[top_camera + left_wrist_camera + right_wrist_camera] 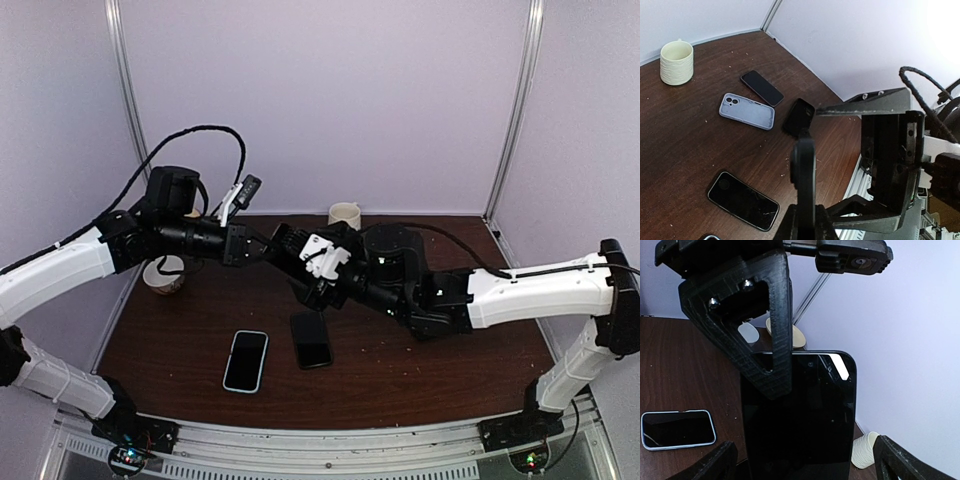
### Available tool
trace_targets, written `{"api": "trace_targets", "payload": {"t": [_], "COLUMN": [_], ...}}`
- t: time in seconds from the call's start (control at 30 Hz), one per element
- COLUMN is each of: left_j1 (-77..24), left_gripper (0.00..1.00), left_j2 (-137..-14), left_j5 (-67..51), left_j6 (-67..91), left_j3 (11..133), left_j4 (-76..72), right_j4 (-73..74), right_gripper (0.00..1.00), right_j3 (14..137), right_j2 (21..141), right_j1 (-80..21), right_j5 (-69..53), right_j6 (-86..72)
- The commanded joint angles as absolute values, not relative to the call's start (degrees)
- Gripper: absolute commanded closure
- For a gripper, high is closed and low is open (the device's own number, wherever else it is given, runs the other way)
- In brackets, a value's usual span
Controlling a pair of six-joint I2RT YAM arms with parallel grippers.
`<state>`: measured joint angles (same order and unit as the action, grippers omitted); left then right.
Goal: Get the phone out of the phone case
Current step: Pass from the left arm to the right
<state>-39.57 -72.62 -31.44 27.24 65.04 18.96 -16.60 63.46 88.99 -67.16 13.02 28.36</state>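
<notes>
1. Phone (pixel 805 430), black with a glossy dark face, is held upright in the air, off the table (pixel 400 385), on the near side of the cream cup (pixel 345 213). Whether a case wraps it I cannot tell.
2. Left claw (pixel 772 380) is clamped on the phone's upper part, with one black triangular finger lying flat across the screen.
3. Right claw (pixel 807 462) stands wide apart. Its fingers (pixel 720 460) flank the phone's lower end, and whether they touch it cannot be told.
4. Both arms meet above the table just in front of the cup, the left reaching in from the cup's left and the right from its right.
5. A blue-cased phone (pixel 246 360) lies screen up, well apart from the cup and toward the near edge.
6. A bare black phone (pixel 312 340) lies just beside it, nearly straight in front of the cup.
7. A pale case (pixel 746 111) lies back up, camera cutouts showing, farther from the back wall than the cup.
8. A slim dark phone (pixel 762 87) lies just beside that case.
</notes>
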Motion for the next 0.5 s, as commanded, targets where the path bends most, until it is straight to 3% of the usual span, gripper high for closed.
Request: {"api": "trace_targets", "payload": {"t": [0.0, 0.27, 0.47], "left_j1": [-39.02, -39.02, -39.0], "left_gripper": [1.0, 1.0, 1.0], "left_j2": [-70.68, -70.06, -70.19], "left_j5": [-33.4, -33.67, -33.9], "left_j6": [28.21, 28.42, 28.54], "left_j3": [65.42, 65.06, 64.95], "left_j4": [12.12, 11.69, 11.45], "right_j4": [-18.56, -20.11, -19.82], "right_gripper": [0.0, 0.03, 0.25], "right_j3": [65.22, 66.15, 67.03], "right_j2": [90.29, 92.4, 93.11], "right_j1": [-67.42, -67.26, -67.21], "right_j5": [12.58, 13.69, 13.91], "right_j6": [25.17, 24.36, 25.97]}}
